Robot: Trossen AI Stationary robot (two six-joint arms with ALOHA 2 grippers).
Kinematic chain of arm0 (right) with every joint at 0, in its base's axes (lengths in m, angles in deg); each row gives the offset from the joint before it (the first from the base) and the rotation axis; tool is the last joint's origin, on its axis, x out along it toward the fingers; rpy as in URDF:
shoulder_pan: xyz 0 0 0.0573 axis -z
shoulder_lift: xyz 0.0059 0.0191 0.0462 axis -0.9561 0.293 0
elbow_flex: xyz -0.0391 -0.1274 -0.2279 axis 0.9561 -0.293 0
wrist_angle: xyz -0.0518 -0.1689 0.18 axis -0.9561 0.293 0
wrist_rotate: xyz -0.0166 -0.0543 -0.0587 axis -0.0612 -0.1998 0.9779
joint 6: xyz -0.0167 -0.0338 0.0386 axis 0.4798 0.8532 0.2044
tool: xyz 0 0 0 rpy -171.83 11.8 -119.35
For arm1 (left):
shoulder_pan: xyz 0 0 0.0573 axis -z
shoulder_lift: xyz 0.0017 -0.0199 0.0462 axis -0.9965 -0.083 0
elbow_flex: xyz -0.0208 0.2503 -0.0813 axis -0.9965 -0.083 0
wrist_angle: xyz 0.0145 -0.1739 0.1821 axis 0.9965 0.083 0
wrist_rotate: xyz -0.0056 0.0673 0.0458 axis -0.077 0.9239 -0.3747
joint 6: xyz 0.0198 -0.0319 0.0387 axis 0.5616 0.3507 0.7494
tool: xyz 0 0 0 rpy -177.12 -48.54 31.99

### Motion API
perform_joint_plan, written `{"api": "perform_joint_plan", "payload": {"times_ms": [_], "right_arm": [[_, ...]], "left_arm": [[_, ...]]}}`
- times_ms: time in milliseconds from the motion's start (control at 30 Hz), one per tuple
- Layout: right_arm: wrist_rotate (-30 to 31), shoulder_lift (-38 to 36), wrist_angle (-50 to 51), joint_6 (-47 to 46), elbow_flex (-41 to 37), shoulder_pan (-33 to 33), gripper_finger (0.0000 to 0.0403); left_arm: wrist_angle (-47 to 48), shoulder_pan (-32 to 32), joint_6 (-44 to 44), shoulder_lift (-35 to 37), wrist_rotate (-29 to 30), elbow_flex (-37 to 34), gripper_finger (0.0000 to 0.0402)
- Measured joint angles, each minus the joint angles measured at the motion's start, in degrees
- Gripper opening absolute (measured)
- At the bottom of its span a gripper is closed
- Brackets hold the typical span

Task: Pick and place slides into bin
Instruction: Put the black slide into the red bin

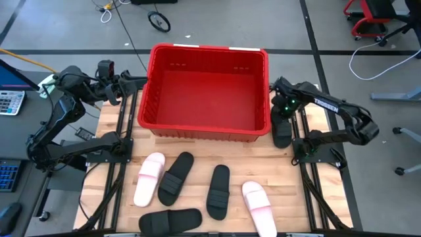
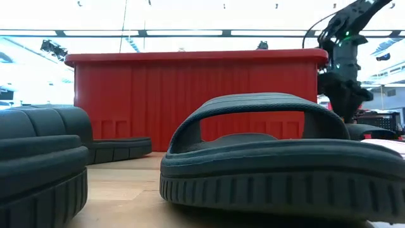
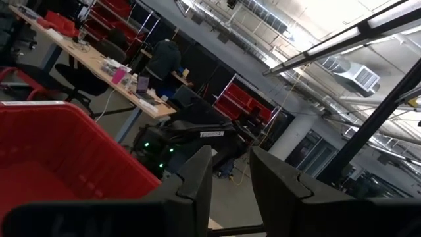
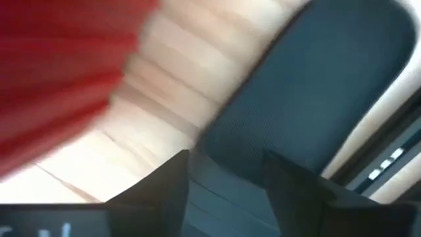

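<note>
Nearest the low camera sits a black slide [image 2: 266, 158], sole flat on the wooden table [image 1: 289, 187], filling the lower frame; another black slide [image 2: 38, 164] crowds the edge beside it. Behind both stands the red bin [image 1: 208, 56], visibly empty in the high view, so by the look of it nothing is placed yet and all six slides are left.

Five slides lie in front of the bin: a pink slide [image 1: 148, 178] beside a black slide [image 1: 176, 178], a black slide [image 1: 219, 191] in the middle, a second pink slide [image 1: 258, 205] toward the right, and a black slide [image 1: 170, 220] lying crosswise at the near edge. The sixth, a black slide [image 1: 281, 130], lies just beside the bin's right wall, well apart from the others.

Right gripper [image 1: 283, 113] is directly over that sixth slide, arm bent and reaching in from the right, pointing steeply down. Its wrist view shows the dark slide [image 4: 316, 99] right past the fingers [image 4: 164, 187], which stand apart with nothing between them: jaws open, no grip yet. Judgement: approach to the first pick, slide not yet lifted.

Left gripper [image 1: 135, 84] waits at the bin's left wall, raised, aimed across the bin; its fingers [image 3: 197, 178] show a narrow gap, partly open and empty.
</note>
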Motion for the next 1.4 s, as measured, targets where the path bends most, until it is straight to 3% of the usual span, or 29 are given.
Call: {"api": "perform_joint_plan", "payload": {"times_ms": [367, 667, 867, 1067, 1400], "right_arm": [[-0.65, 0.54, -0.36, 1.84, -2.83, -0.02, 0.0208], [4.93, -0.87, -0.15, 0.67, -2.89, 1.98, 0.0211], [-0.26, -0.21, 0.31, 0.79, -2.88, 3.42, 0.0211], [-11.59, 0.21, 6.71, 3.31, -2.9, 3.41, 0.0211], [-8.67, 0.31, 8.47, 4.62, -2.9, 3.17, 0.021]], "left_arm": [[0.0, 0.0, -1.51, 0.0, 0.0, 0.0, 0.0107], [0.0, 0.0, -1.49, 0.0, 0.0, 0.0, 0.0107], [0.0, 0.0, -1.47, 0.0, 0.0, 0.0, 0.0107], [0.0, 0.0, -1.49, 0.0, 0.0, 0.0, 0.0107], [0.0, 0.0, -1.49, 0.0, 0.01, 0.0, 0.0107]]}}
